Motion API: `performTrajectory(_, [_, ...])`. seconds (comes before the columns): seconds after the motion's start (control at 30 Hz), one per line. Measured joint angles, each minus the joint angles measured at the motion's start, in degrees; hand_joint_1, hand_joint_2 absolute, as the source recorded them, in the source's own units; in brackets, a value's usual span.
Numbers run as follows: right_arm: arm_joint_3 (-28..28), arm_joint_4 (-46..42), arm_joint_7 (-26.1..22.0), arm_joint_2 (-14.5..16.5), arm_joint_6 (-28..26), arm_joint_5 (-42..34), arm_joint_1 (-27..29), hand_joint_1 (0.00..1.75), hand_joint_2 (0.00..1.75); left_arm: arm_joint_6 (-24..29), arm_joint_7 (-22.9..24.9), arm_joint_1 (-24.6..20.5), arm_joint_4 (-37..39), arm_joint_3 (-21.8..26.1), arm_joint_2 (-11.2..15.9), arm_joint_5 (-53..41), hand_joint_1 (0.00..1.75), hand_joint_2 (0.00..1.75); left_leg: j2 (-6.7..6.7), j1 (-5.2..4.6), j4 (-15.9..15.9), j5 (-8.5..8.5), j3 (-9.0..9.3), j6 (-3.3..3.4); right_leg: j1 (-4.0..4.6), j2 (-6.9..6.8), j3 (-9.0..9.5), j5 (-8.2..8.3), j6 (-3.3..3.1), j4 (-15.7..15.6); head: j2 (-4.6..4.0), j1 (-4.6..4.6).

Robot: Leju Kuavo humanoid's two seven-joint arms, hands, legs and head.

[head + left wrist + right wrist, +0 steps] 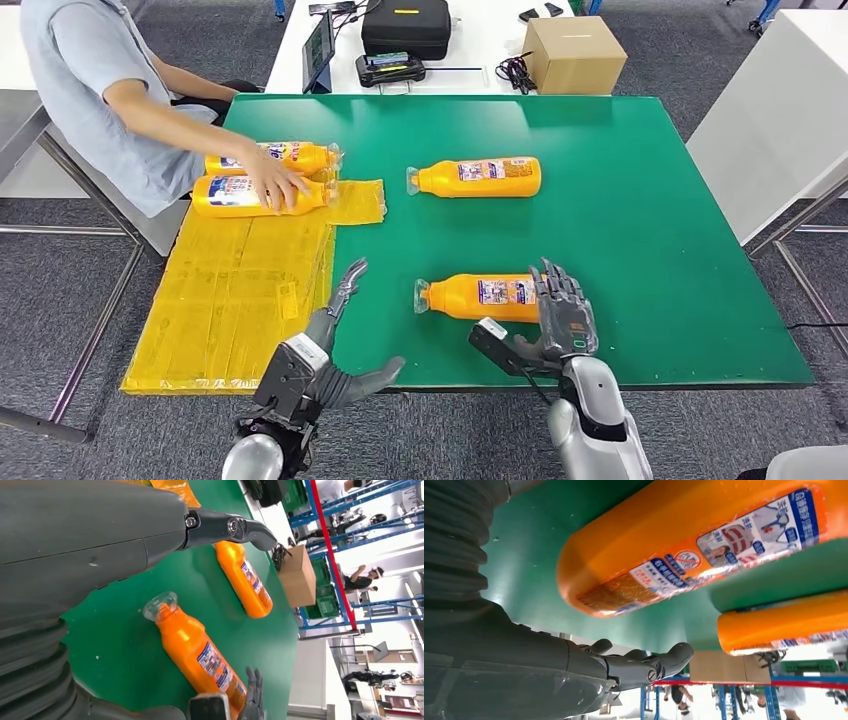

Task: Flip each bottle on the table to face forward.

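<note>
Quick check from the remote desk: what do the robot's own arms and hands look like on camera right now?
Both arms are silver, rounded shells. The left hand has dark grey fingers and a boxy dark wrist block. The right hand has dark segmented fingers and a thick grey thumb. Wrist views show grey ribbed covers.

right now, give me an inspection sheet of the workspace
surface: green table, with yellow sheets over its left edge
job's things: near bottle and far bottle lie on their sides on the green, caps to the left; two more bottles lie at the left under a person's hand
clutter: cardboard box, black case and tablet on the white table behind
hands: left hand open, holding nothing; right hand at the near bottle's base, grip not clear
cables: black bundle beside the box
surroundings: seated person at left; grey carpet; blue shelving in the wrist views
</note>
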Motion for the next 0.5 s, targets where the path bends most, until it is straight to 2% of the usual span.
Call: performTrajectory(0.5, [1.09, 11.22, 0.72, -0.07, -1.64, 1.58, -6.71, 0.00, 1.75, -0.67, -0.56, -2.54, 2.97, -1.72, 0.03, -0.02, 0.00, 1.75, -0.01, 0.01, 0.01, 0.01, -0.01, 0.00, 0.00, 0.00, 0.00, 0.00, 0.00, 0.01, 0.00, -0.01])
